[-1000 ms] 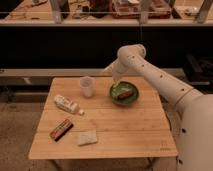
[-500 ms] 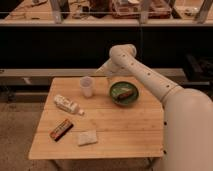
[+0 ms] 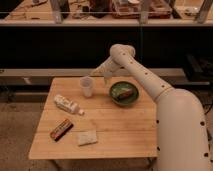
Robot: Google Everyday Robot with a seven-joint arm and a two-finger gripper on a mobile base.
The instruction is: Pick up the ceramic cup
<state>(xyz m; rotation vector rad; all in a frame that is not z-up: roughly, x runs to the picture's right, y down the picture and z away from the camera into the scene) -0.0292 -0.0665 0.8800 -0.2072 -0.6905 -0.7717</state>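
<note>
Wood planks make up the top of the table (image 3: 115,131), which fills the lower middle of the camera view. The ceramic cup (image 3: 87,86) stands upright near the table's far edge, left of centre, pale and with its mouth facing up. Just to its right and a little higher in the view is the gripper (image 3: 100,74), at the end of the white arm (image 3: 145,80). The gripper is near the cup's rim, but it is not possible to tell whether they touch. The gripper is partly open, though it appears only as a small pale shape against the dark background. The arm bends at a rounded joint above the table's back edge and slopes down to the right into the robot's large white body (image 3: 180,130), which stands against the table's right side.

A green bowl (image 3: 124,93) sits to the right of the cup, apart from it, with something brownish inside. A white bottle (image 3: 66,104) lies on its side in front of the cup, towards the left edge. Nearer the front left corner lies a dark snack bar (image 3: 61,129), set at an angle. A pale square packet (image 3: 86,137) lies just to its right. Behind the table runs a dark counter (image 3: 60,47) with cluttered shelves above.
</note>
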